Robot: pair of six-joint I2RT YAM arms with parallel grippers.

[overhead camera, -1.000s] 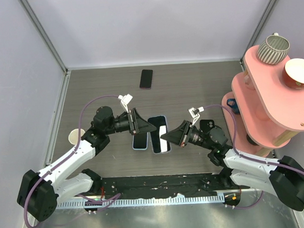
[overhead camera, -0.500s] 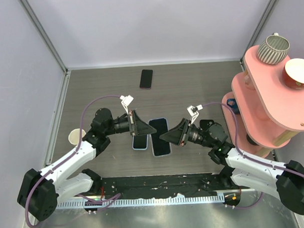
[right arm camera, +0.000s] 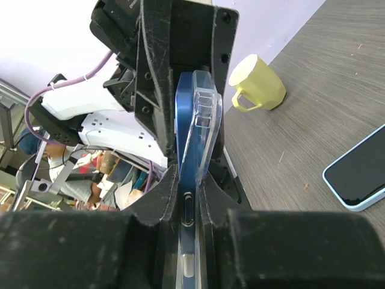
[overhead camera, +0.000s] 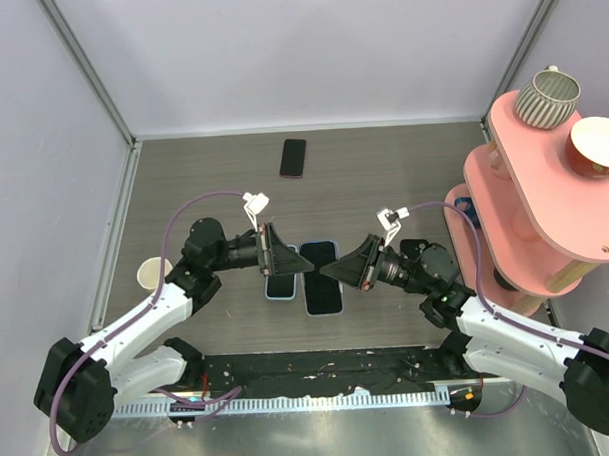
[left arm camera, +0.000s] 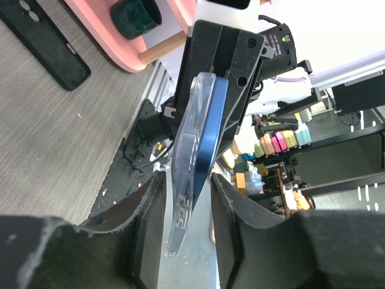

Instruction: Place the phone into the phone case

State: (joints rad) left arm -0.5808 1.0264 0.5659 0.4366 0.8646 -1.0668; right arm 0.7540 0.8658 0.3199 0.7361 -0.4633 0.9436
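The two arms come in from the near corners with elbows out, and their grippers meet nose to nose over the middle of the table (overhead camera: 403,175). Their wrists are rolled so each pair of fingers is stacked one above the other. The phone (overhead camera: 324,295) hangs flat between them, dark screen up, with the phone case (left arm camera: 183,156) against its underside, nearer the table. The case's clear lip stands off the phone's blue-looking edge at the left end. The right gripper (overhead camera: 324,272) has its fingers (right arm camera: 165,211) pinched tight on phone and case together. The left gripper (overhead camera: 304,264) only straddles the other end, its fingers (left arm camera: 147,223) a little apart, with light showing beside the case. Room is tight on the left, where a light-blue phone (overhead camera: 280,287) lies just beside the held one, partly under the left gripper. A yellow mug (overhead camera: 149,274) sits near the left wall beside that arm. On the right, the pink stand (overhead camera: 543,180) crowds the right arm's elbow. Well apart, toward the back wall, lies a pink-rimmed phone (overhead camera: 293,157).
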